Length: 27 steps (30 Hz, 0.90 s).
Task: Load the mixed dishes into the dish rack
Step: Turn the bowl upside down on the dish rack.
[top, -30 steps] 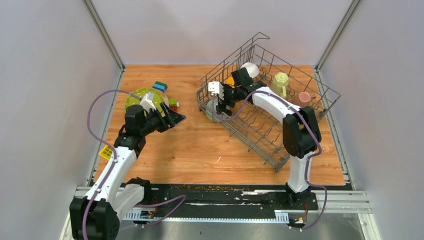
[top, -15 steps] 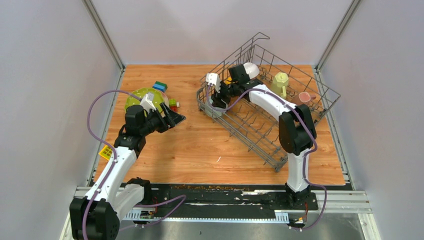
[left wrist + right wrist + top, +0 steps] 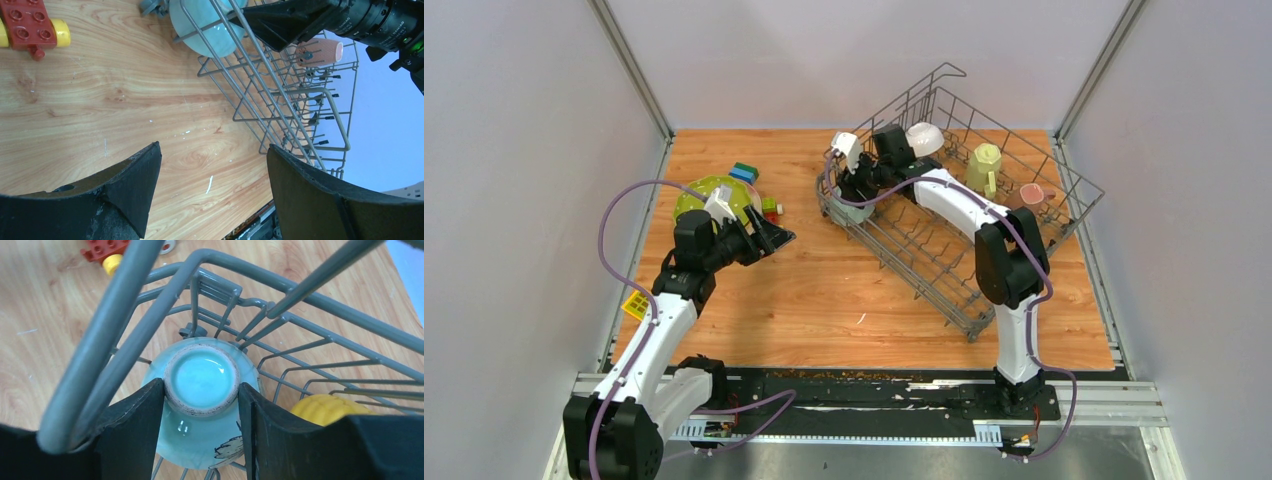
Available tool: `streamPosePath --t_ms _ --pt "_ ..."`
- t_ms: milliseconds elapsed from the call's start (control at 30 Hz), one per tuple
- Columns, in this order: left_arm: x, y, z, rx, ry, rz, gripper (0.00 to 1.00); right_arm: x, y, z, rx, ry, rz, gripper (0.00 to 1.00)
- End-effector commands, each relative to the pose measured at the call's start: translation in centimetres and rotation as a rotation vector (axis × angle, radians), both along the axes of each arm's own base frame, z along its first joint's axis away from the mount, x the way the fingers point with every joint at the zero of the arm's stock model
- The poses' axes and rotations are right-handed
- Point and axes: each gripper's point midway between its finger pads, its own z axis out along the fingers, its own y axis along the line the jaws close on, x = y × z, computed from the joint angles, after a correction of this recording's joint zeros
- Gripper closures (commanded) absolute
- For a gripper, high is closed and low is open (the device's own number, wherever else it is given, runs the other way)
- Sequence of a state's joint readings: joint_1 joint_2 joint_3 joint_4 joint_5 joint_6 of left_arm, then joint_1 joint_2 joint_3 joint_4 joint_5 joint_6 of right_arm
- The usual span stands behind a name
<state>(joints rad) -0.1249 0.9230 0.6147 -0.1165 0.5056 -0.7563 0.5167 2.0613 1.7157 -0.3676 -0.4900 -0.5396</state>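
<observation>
Right wrist: right gripper [image 3: 200, 390] pinching upturned teal bowl [image 3: 197, 440] by its foot in rack [image 3: 112, 325] corner; squeeze squarely, ease clear of wires; left gripper [image 3: 214, 150] spread, empty.

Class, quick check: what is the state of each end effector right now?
Left end effector: open, holding nothing.
Right end effector: closed on the base of the teal bowl.

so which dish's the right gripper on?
The teal bowl, upside down, clamped by the right gripper; the pale-green mug and pink mug sit untouched elsewhere in the dish rack.
</observation>
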Motion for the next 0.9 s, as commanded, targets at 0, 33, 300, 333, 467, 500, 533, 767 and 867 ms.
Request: streamPosePath --t_ms 0,33,300,333,467,500,533,767,867 --pt "0.5 -0.1 1.8 0.001 -0.062 -0.005 0.16 6.1 -2.7 1.5 -0.017 -0.161 -0.253 0.53" --pt "0.5 -0.1 1.9 0.0 -0.062 -0.004 0.16 6.0 -2.5 1.6 -0.003 -0.152 -0.253 0.54" --pt "0.6 -0.2 2.0 -0.006 -0.062 -0.009 0.16 5.5 -1.9 2.8 0.14 -0.01 -0.292 0.65" --pt "0.5 -0.3 1.9 -0.006 -0.062 -0.012 0.16 5.8 -2.2 2.8 0.144 -0.003 -0.317 0.65" --pt "0.4 -0.3 1.9 -0.006 -0.061 -0.013 0.16 7.1 -3.4 1.9 0.1 -0.03 -0.399 0.61" --pt "0.5 -0.3 2.0 -0.006 -0.061 -0.013 0.16 7.4 -3.8 1.8 0.084 -0.043 -0.419 0.61" --pt "0.5 -0.3 1.9 -0.006 -0.061 -0.012 0.16 7.5 -4.2 1.6 0.07 -0.053 -0.435 0.61" --pt "0.5 -0.3 1.9 -0.007 -0.058 -0.013 0.16 8.5 -6.5 3.6 0.08 -0.14 -0.565 0.63" --pt "0.6 -0.4 2.0 -0.011 -0.063 -0.017 0.16 8.8 -6.7 4.0 0.097 -0.144 -0.59 0.62"
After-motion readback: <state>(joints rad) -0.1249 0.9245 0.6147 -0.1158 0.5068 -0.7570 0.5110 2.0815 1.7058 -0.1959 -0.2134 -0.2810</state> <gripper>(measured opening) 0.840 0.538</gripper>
